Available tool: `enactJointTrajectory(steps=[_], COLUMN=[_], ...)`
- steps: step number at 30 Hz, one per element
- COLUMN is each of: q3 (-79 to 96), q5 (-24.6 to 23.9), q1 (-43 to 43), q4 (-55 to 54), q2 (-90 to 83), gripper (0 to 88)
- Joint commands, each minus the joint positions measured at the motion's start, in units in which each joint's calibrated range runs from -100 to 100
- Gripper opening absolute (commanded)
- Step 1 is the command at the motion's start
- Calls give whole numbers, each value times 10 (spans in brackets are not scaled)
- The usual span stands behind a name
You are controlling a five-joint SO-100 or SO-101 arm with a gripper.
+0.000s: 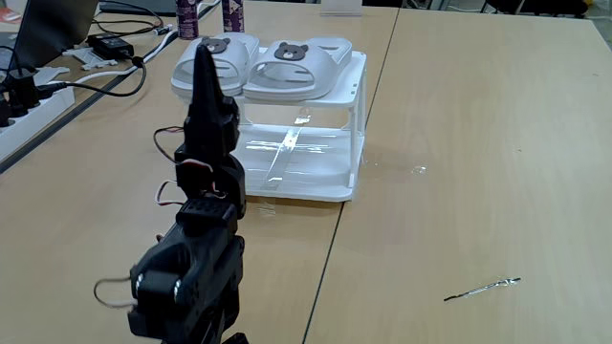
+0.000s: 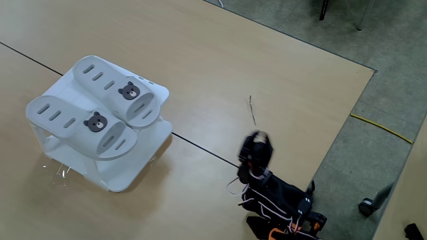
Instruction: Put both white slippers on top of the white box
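Resting side by side, both white slippers lie flat on the white box, long axes parallel. Gripper stands apart on the near side in a fixed view, holding nothing; jaw opening cannot be told.

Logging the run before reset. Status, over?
End effector raised, clear of slippers; jaw state unclear. Both slippers side by side atop box. Nothing in the way.
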Motion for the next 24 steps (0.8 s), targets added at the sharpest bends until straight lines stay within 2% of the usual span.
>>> enactJointTrajectory(steps=[1,4,7,12,24], q3=[1,1,1,1,1], q5=[4,4,4,4,4], q1=[-9,-14,-16,-14,-11], q4=[0,-5,-76,-114,-113], q2=[-120,-132,-132,-132,-129], gripper=[7,7,7,7,7])
